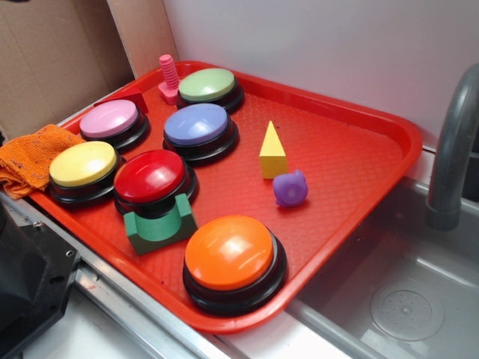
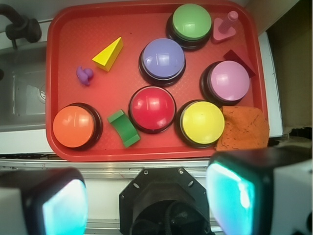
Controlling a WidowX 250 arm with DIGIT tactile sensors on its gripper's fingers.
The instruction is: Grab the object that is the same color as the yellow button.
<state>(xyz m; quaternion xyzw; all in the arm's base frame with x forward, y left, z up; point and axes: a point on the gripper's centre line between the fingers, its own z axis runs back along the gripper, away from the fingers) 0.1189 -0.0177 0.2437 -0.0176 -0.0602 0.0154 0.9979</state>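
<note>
The small yellow pointed block (image 1: 272, 151) lies flat on the red tray (image 1: 352, 149), right of the blue button; it also shows in the wrist view (image 2: 109, 54). The yellow button (image 1: 82, 166) sits at the tray's left edge, also in the wrist view (image 2: 202, 122). My gripper (image 2: 146, 203) is open and empty, high above and off the near edge of the tray, over the robot's black base (image 2: 164, 203). Its fingers (image 2: 63, 205) frame the bottom of the wrist view. The gripper itself is out of the exterior view.
On the tray stand orange (image 1: 230, 254), red (image 1: 151, 176), blue (image 1: 197, 126), pink (image 1: 111, 120) and green (image 1: 208, 85) buttons, a green arch block (image 1: 159, 224), a purple toy (image 1: 290, 187) and a pink screw (image 1: 169, 78). An orange cloth (image 1: 30, 157) lies left; a sink (image 1: 404, 299) with a grey faucet (image 1: 453, 149) is right.
</note>
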